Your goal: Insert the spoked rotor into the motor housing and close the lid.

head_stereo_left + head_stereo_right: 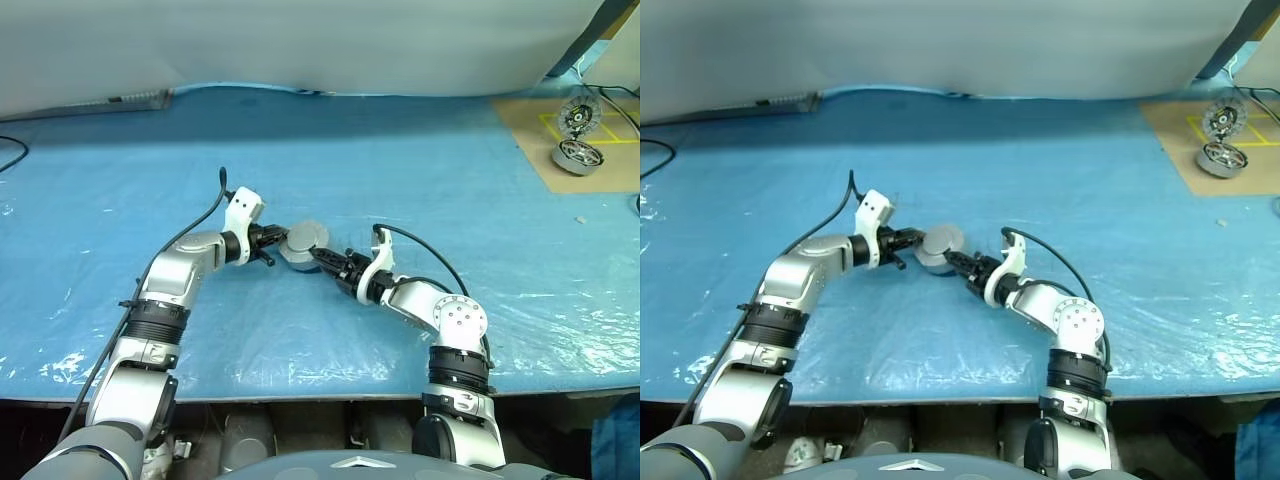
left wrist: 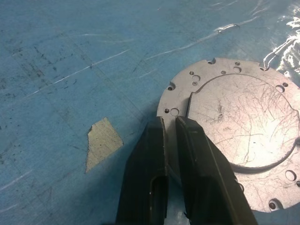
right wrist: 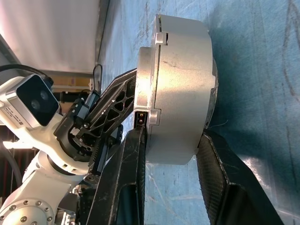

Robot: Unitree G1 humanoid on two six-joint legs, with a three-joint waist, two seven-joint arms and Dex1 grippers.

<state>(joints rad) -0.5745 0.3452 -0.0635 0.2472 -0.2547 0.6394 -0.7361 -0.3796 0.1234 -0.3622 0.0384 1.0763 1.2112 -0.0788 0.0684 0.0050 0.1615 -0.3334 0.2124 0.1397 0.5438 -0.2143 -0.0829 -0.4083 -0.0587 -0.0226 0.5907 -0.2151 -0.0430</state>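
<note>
The blue-covered table (image 1: 400,180) lies wide and bare around both arms, with free room beyond and to either side of the jaws and the near edge close below the elbows. A dark cable (image 1: 10,152) curls at the far left edge, well away from the left gripper (image 1: 274,249). That arm reaches in from the left, elbow out, its forearm angled inward and slightly downward. Its two black fingers (image 2: 152,154) stand pressed nearly together with only a thin slit between them and nothing clamped inside. Their tips rest at the rim of the drilled flat plate of a round grey puck (image 1: 303,242), which sits directly ahead of them. A pale torn patch (image 2: 103,140) in the table cover lies just beside these fingers. The puck lies about flat between the two grippers; its inside cannot be seen. The right gripper (image 1: 322,257) comes in from the right with the wrist bent and rolled, and its jaws are spread part-way across the puck's thickness. One finger lies along the flange side and the other against the rounded back, gripping it. Far beyond the right jaws, well apart at the table's right corner, the spoked rotor (image 1: 578,157) lies on a brown board (image 1: 610,175). A second round part (image 1: 579,115) with a dark centre stands just behind it.
</note>
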